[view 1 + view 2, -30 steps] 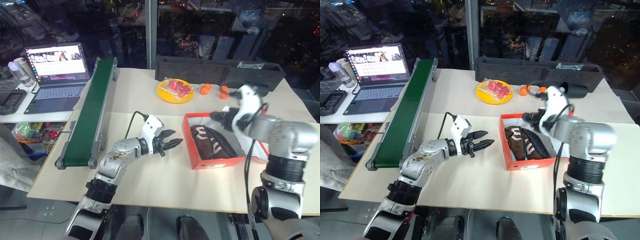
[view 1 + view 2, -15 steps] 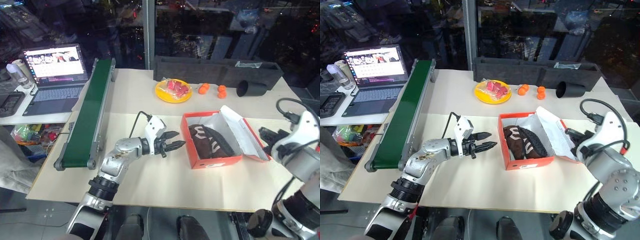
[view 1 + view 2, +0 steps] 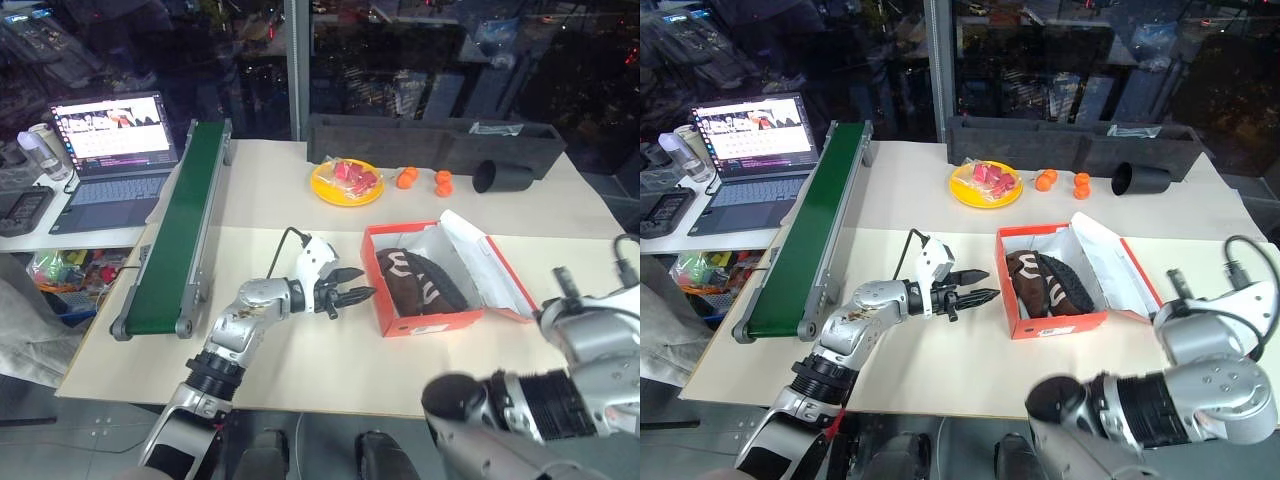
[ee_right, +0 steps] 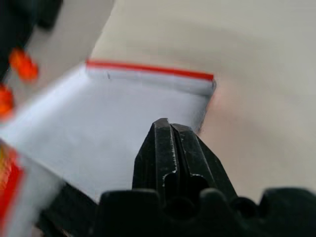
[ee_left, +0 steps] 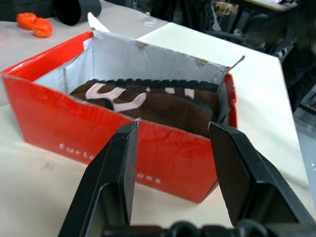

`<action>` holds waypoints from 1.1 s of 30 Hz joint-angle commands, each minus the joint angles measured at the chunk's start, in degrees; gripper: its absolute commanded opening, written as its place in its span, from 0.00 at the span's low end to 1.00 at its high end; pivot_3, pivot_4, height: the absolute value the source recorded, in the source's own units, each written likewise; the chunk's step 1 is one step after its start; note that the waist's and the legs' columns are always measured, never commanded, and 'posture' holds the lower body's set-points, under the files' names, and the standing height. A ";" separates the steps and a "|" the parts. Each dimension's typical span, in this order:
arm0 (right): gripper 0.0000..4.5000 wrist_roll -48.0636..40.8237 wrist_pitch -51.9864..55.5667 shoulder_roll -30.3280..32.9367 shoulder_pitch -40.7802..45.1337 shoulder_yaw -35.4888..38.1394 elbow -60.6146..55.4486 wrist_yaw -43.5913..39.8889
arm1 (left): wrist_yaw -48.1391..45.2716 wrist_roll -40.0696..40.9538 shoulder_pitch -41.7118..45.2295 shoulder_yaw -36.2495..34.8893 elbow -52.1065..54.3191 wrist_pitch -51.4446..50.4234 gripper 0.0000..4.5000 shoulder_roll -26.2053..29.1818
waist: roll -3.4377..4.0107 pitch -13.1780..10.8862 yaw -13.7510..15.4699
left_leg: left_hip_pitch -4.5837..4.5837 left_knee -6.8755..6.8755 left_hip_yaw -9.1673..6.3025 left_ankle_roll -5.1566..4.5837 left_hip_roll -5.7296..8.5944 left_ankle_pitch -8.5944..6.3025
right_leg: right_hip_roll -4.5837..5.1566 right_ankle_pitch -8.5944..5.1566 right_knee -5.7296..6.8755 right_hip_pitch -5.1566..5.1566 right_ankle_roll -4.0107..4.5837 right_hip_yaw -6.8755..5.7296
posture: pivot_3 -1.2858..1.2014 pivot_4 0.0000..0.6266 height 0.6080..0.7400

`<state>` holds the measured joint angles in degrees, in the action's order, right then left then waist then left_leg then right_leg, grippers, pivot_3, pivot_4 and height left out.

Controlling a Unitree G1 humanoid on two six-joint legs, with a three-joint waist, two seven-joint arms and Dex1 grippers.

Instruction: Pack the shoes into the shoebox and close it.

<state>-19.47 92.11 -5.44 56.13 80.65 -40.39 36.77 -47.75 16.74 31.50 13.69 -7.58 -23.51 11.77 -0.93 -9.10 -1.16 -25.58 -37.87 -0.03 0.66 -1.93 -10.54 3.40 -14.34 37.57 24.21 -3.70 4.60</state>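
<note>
Since both shoes (image 3: 424, 283) already lie inside the shoebox (image 3: 432, 325), at the middle of the table (image 3: 300, 370), you have only the closing left: the lid (image 3: 487, 264) lies open to the right. Your left gripper (image 3: 352, 295) waits just left of the box, jaws apart and empty. From the left wrist you see the shoes' pale stripes (from the head they are small). The right gripper (image 4: 173, 143), jaws together, points at the lid's white inside.
</note>
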 commanded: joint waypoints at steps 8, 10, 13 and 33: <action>0.03 12.34 -7.17 2.43 5.92 9.62 11.73 0.75 | 0.85 -0.19 0.84 -1.26 1.54 0.63 0.53 -0.06 | 0.03 0.02 -0.02 | 0.00 0.01 0.01 0.00 0.02 0.00 | 0.03 -0.01 0.03 0.00 0.01 0.01 | 0.52 0.24 0.69; 0.03 12.10 -9.51 3.80 5.42 9.02 16.01 -0.40 | 0.91 -0.10 0.94 -1.33 1.61 0.46 0.53 0.01 | 0.04 0.02 -0.08 | 0.02 0.01 0.01 0.00 0.02 0.00 | 0.02 -0.01 0.04 -0.01 0.01 0.01 | 0.52 0.24 0.69; 0.03 11.41 -13.16 5.13 4.77 8.89 22.46 -1.20 | 0.99 -0.13 1.10 -1.39 1.45 0.48 0.53 0.09 | 0.04 0.02 -0.29 | 0.02 0.01 0.01 0.00 0.02 0.00 | 0.03 -0.01 0.02 -0.02 0.01 0.01 | 0.52 0.24 0.69; 0.03 -3.22 -42.17 20.57 -7.33 1.17 70.81 -4.77 | 1.46 -0.31 3.55 -1.93 0.01 0.29 0.53 -0.57 | -0.25 0.01 -1.65 | 0.74 0.03 -0.05 -0.01 -0.02 -0.01 | -0.01 -0.01 -0.63 -1.13 -0.05 -0.06 | 0.52 0.24 0.69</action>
<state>-20.36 52.38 14.84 49.78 82.97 26.10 32.93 -46.18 16.55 33.50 12.29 -7.79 -23.98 11.56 -1.18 -9.09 -2.81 -24.82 -37.84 -0.06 0.65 -1.95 -10.55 3.39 -14.33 36.80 23.04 -3.78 4.55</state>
